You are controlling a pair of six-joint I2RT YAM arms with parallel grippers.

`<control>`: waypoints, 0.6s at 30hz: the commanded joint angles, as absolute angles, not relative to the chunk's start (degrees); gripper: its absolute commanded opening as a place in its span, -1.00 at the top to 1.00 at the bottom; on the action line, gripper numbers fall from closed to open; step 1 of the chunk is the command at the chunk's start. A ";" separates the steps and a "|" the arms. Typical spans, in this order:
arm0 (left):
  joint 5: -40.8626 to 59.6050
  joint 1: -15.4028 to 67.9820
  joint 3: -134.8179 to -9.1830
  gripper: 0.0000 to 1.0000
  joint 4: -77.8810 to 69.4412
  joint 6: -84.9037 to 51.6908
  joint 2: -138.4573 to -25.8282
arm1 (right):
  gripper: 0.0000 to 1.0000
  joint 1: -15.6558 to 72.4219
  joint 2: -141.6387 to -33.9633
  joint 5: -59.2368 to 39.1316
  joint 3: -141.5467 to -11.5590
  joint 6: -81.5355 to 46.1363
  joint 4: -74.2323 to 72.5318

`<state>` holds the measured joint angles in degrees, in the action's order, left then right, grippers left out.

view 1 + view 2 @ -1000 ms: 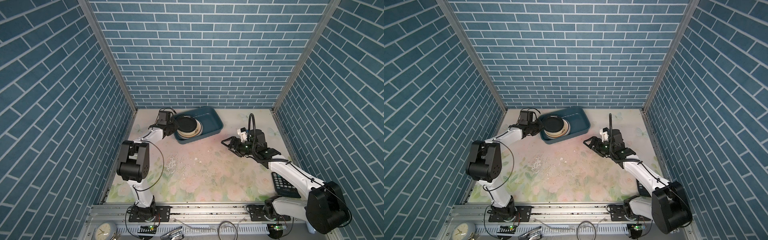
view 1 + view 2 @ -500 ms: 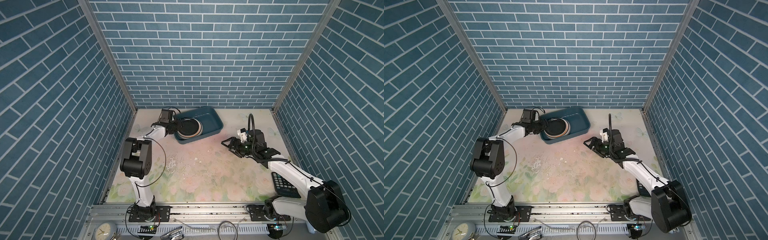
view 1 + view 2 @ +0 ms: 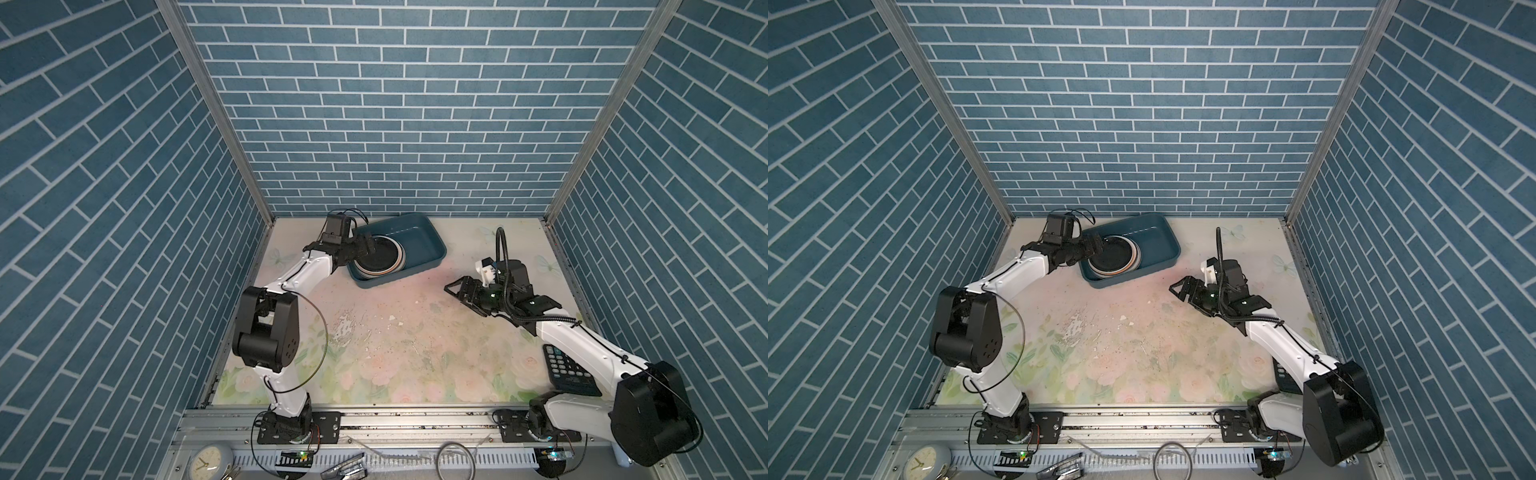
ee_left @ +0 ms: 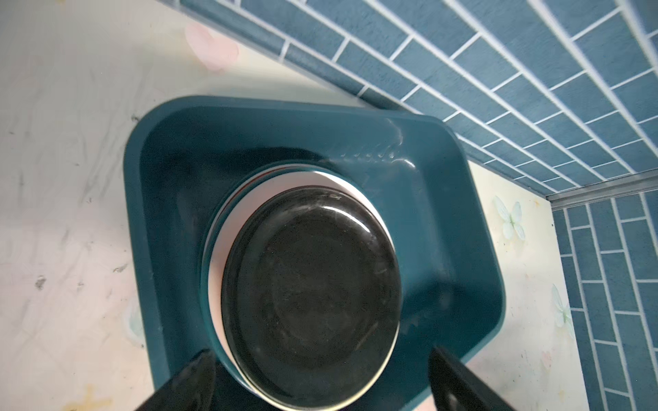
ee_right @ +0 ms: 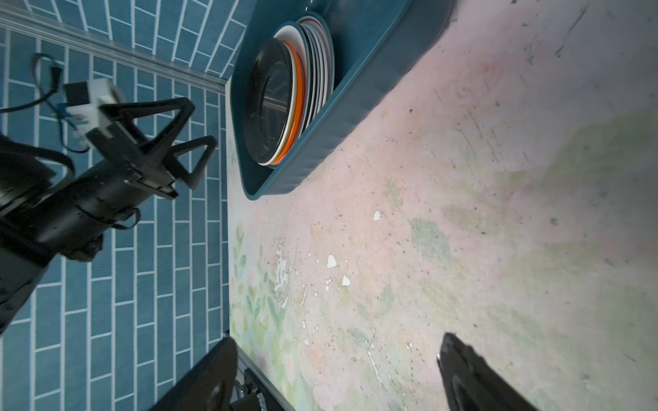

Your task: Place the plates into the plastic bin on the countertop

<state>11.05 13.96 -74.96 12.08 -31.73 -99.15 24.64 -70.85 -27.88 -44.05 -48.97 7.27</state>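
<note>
Left jaws stand apart, black plate (image 4: 309,295) on the stack.

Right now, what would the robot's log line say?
left hand: open, above bin | black plate: atop stack | right hand: open, empty

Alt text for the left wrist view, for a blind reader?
A black plate tops a stack of plates in the dark teal plastic bin on the floral countertop. The left claw stands open near it, holding nothing.
</note>
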 commanded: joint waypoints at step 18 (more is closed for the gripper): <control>-24.33 11.34 -27.43 -0.99 -10.74 -3.56 -55.49 | -0.82 21.63 -72.99 -11.08 -46.37 -39.58 -0.48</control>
